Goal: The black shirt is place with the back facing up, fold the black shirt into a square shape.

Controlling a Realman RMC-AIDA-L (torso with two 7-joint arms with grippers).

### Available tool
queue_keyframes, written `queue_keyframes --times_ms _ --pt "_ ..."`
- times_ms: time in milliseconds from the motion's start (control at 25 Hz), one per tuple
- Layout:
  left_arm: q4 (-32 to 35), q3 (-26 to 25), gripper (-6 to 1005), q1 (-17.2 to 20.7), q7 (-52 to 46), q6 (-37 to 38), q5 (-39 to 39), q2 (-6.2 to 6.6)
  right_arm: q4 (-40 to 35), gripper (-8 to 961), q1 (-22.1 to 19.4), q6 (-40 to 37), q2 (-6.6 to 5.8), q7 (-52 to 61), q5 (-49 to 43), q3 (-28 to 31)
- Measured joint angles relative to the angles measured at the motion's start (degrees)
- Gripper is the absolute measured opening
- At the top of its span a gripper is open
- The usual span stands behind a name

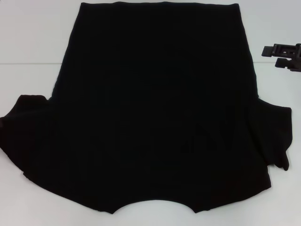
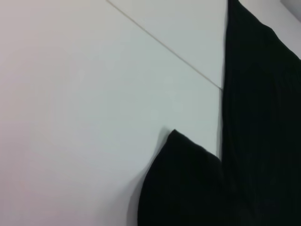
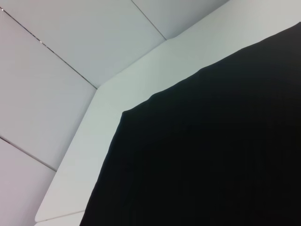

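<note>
The black shirt (image 1: 155, 108) lies spread flat on the white table (image 1: 33, 33). Its curved neckline (image 1: 155, 205) is at the near edge and its straight hem at the far side. The left sleeve (image 1: 23, 136) and the right sleeve (image 1: 275, 136) spread out to either side, both slightly rumpled. My right gripper (image 1: 275, 56) hovers over the bare table just off the shirt's far right side, open and holding nothing. My left gripper is out of view. The left wrist view shows a sleeve and side edge of the shirt (image 2: 263, 117). The right wrist view shows a corner of the shirt (image 3: 211, 155).
Bare white tabletop (image 2: 70, 94) lies left of the shirt, with a thin seam line crossing it. In the right wrist view the table's edge (image 3: 103, 122) runs close along the shirt, with pale tiled panels beyond it.
</note>
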Motion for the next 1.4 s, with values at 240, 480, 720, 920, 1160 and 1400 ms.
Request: queue_keyframes --times_ms 240,480,720,920,1160,1400 --pt "2.3 -0.4 0 0.3 -2.3 0.4 0.0 0.23 0.0 774 -0.1 0.0 0.01 0.0 0.0 0.2" --pt "1.9 0.2 1 -1.2 -2.4 4.5 -0.1 0.52 0.2 774 -0.2 0.0 0.01 0.0 0.0 0.2" --pt "2.3 0.4 2 -6.0 -2.5 14.5 -0.3 0.52 0.2 774 -0.2 0.0 0.0 -0.1 0.0 0.2" --pt "0.4 9.5 3 -10.3 -3.2 17.6 0.2 -0.72 0.3 775 -0.2 0.1 0.01 -0.4 0.0 0.1" --pt "-0.6 16.5 92 -10.8 -12.2 12.6 4.6 -0.4 0.4 774 -0.2 0.5 0.0 -0.5 -0.2 0.0" --pt "4.5 4.3 291 -5.5 -8.6 15.6 -3.6 -0.04 0.4 775 -0.5 0.0 -0.05 -0.5 -0.3 0.0"
